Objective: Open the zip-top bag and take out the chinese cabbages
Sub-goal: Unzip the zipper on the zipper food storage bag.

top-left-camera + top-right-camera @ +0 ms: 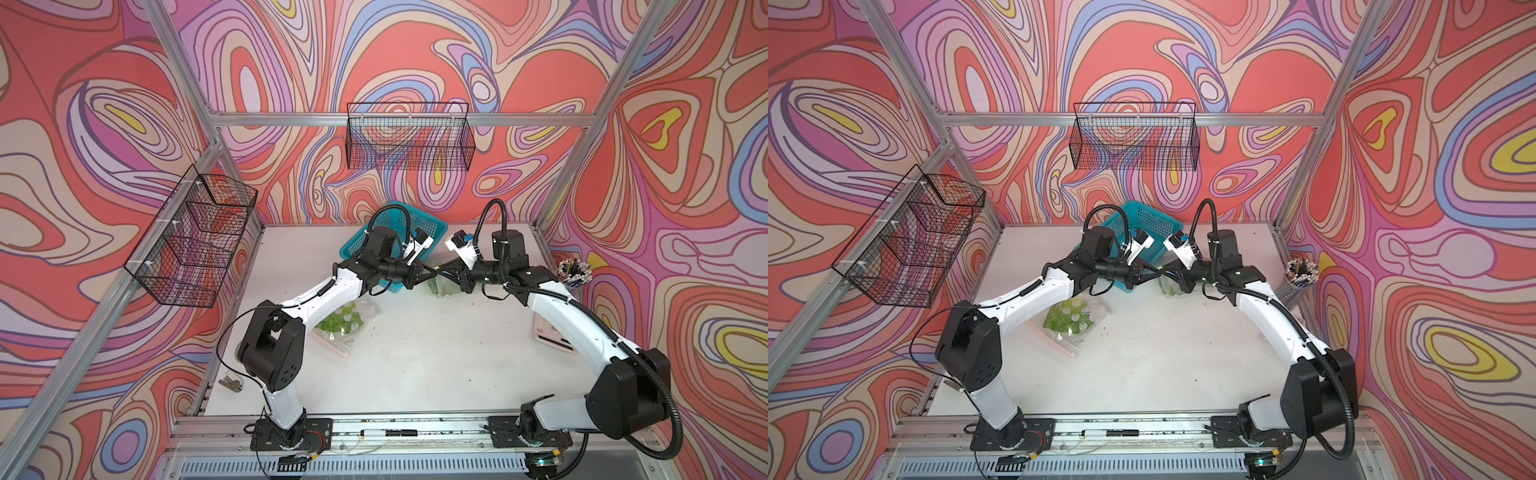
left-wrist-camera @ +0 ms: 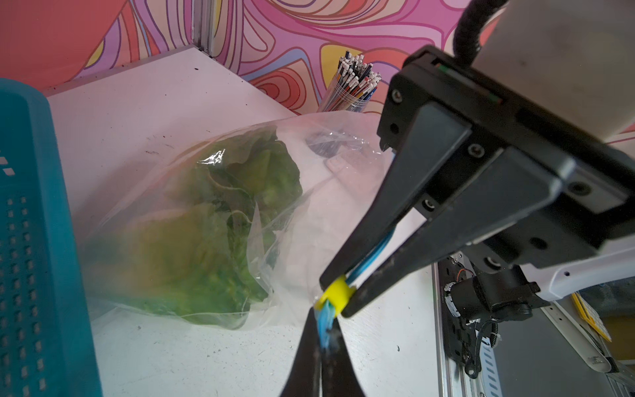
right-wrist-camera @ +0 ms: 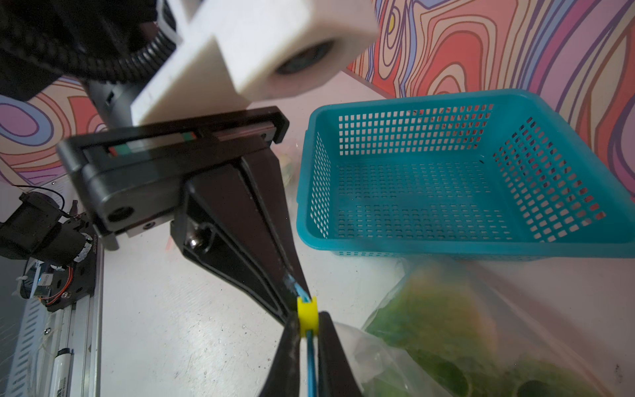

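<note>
Starting at the near edge of the table (image 1: pixel 415 374), one marker (image 1: pixel 388 433) is seen on the rail. Farther in, toward the left edge, one other bag (image 1: pixel 347 322) of greens lies partly under the left arm and is touched by neither gripper.

Past mid-table, toward the far edge, the two grippers are found tip to tip over the bag (image 2: pixel 302 220), which rests on the table with its mouth raised. The left gripper (image 2: pixel 324 326) is clamped on the end of the one blue strip (image 2: pixel 371 261). The right gripper (image 3: pixel 307 319) is closed around the one yellow slider (image 2: pixel 338 292), just beside the left tips.

The strip's long axis is laid along the right fingers, running from the slider back toward the right arm. Opening is therefore judged to need the slider drawn that way, away from the left gripper, while the end is held.

The cabbages (image 2: pixel 220 240) are sealed inside, below and nearer the right gripper. Their number cannot be counted through the film.

At the far edge one basket (image 3: pixel 446 245) stands, and one pen cup (image 2: pixel 354 86) is set by the right edge.
</note>
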{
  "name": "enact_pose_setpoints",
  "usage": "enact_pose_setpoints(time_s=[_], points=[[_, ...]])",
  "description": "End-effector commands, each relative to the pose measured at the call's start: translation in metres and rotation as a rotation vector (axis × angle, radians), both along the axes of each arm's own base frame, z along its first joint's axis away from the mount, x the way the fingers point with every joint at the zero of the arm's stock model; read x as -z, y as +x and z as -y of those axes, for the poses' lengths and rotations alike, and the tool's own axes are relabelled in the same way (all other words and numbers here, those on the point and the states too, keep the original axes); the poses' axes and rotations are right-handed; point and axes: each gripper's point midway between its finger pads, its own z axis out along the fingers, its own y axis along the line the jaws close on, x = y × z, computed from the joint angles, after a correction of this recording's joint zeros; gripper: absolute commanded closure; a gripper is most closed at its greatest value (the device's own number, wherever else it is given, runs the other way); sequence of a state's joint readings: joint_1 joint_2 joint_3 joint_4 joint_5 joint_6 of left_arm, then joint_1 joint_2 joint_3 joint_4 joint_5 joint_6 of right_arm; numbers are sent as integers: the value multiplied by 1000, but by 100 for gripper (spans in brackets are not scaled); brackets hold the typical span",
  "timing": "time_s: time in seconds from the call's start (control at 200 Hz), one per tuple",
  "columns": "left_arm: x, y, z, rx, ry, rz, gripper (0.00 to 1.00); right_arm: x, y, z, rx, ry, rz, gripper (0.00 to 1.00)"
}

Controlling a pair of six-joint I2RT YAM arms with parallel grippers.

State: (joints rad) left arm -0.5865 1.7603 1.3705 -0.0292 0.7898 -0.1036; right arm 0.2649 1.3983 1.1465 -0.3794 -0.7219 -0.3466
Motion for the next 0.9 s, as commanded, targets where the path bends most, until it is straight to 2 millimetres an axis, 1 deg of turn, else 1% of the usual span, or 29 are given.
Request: enact_pose_setpoints(time_s=[0.0,0.175,0.386,0.691,0.796,0.896], points=[[-17,3,-6,-30,-38,44,100,-3,4,6,24,-43,43,97],[-20,8,-14,-57,-80,34,100,2,4,15,54,-104,44,98],[-21,7,-16,-56,-83,43,100,8,3,24,75,-170,39,98],[-20,8,-25,-77,-83,40,100,10,-1,38,104,-261,56,99],[-20,8,-26,-78,-84,38,100,9,-3,37,104,-244,52,100],[-19,5,-22,-67,-90,13,100,0,-3,28,92,-169,60,100]])
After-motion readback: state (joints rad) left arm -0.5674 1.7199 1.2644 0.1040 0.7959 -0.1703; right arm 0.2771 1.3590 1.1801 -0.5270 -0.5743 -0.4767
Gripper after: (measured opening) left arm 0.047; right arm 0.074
